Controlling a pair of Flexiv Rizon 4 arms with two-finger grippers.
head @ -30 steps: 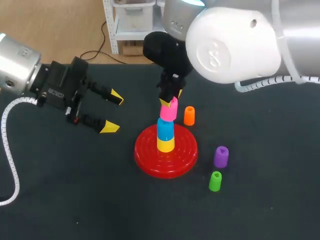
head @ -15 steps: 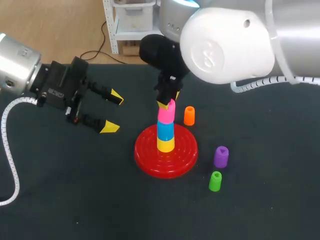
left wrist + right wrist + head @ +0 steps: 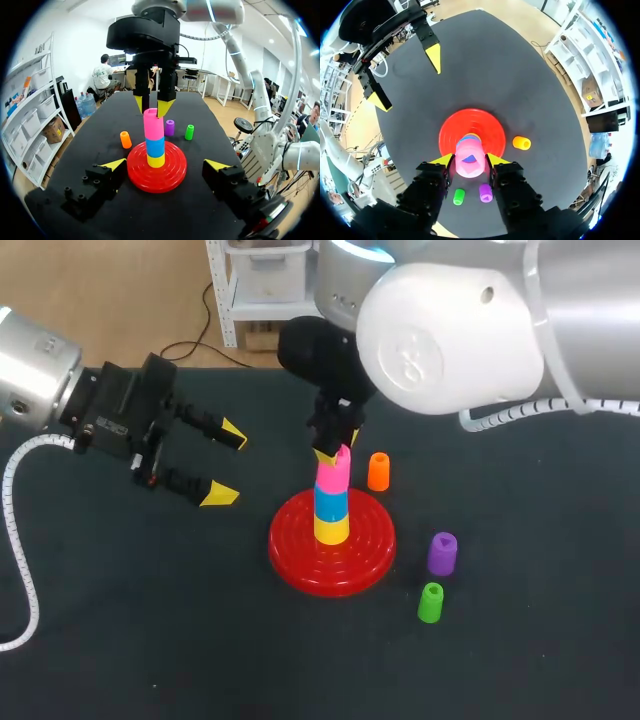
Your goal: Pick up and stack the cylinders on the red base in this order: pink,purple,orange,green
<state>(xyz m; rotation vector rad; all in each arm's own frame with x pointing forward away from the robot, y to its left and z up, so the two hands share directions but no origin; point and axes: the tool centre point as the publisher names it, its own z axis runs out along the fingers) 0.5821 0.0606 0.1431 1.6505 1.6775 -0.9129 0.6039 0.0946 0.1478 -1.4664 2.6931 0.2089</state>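
Note:
On the red base (image 3: pixel 300 565) a yellow cylinder (image 3: pixel 331 530) carries a blue one (image 3: pixel 331 502). The pink cylinder (image 3: pixel 333 472) rests on the blue one, leaning slightly. My right gripper (image 3: pixel 335 454) comes down from above and is shut on the pink cylinder's (image 3: pixel 470 158) top, a yellow tip on each side. The orange cylinder (image 3: pixel 378 471) stands just behind and right of the base. Right of the base stands the purple cylinder (image 3: pixel 442 553), and the green cylinder (image 3: pixel 431 602) stands in front of it. My left gripper (image 3: pixel 226 464) hangs open to the left of the base, holding nothing.
In the left wrist view the left gripper (image 3: pixel 165 164) faces the stack (image 3: pixel 155 145) from a short way off, with the orange (image 3: pixel 125 139), purple (image 3: pixel 170 127) and green (image 3: pixel 189 132) cylinders beyond. Dark table stretches in front of the base.
My right gripper has come down and slightly left, setting the pink cylinder onto the blue one. The left arm has kept still.

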